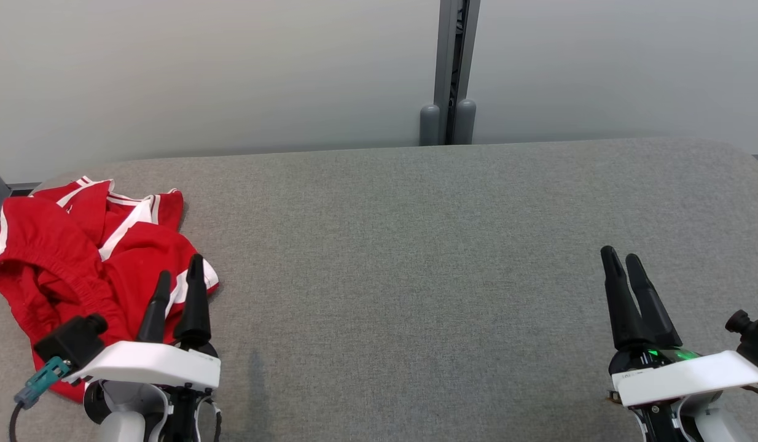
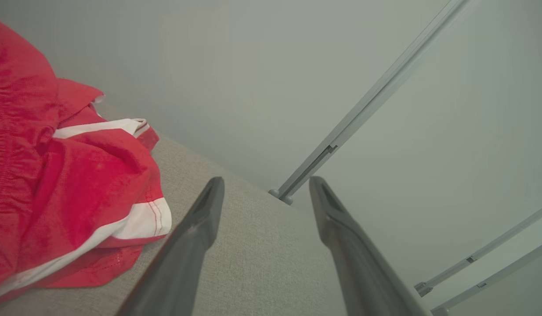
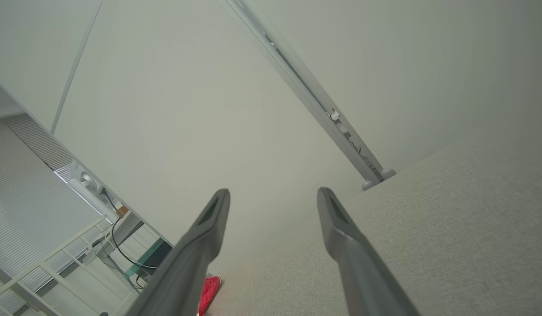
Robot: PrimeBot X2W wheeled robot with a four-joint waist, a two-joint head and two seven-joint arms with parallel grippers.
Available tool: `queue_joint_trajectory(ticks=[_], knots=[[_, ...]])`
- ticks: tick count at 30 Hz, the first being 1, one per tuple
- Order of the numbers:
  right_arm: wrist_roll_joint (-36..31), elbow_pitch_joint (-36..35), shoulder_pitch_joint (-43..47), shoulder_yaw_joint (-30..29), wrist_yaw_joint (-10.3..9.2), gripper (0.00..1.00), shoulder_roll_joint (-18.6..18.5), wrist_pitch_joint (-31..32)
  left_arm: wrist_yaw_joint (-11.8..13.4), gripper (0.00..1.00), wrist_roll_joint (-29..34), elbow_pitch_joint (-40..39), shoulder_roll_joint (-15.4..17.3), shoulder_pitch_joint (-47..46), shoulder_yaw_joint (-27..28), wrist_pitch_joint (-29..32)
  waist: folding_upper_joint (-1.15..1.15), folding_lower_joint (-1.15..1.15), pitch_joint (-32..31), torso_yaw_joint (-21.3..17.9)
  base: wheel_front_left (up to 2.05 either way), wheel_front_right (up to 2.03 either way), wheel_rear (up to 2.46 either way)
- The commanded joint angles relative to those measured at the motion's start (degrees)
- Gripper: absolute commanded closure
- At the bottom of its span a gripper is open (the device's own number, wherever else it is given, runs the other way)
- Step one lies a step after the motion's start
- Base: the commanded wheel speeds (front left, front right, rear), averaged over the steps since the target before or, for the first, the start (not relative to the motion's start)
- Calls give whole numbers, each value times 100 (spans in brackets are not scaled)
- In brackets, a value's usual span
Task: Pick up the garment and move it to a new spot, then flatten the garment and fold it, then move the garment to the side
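The shorts [image 1: 47, 239] look soft, light and floppy; pinch the waistband [image 1: 69, 273]. Left gripper [image 1: 180, 265] and right gripper [image 1: 620, 253] gape empty.

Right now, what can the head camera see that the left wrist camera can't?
Head view, not left wrist view: the right gripper, open above the bare table, and the whole crumpled garment with its gathered waistband.
Left wrist view, not head view: two slanted rails at the lower right, and the fine stitching on the white hem.
Both: the garment, red with white stripes, the grey table, the left gripper, open and empty, and the grey post at the wall.
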Motion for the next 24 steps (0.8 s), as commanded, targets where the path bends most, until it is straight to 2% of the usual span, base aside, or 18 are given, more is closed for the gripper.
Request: queue_joint_trajectory(ticks=[1,8,24], knots=[[-191,-18,-98,-47,28,0,-22,-29,27,0,212,-78,35,-51,-33,-47,0,0,0,-2,0,0,0],[-1093,185,-154,-228,30,0,66,-31,113,0,991,-87,41,-2,-180,-228,0,0,4,-12,0,0,0],[-2506,698,-291,-611,30,0,290,-37,208,0,2200,-54,49,79,-346,-537,0,0,22,4,0,0,0]])
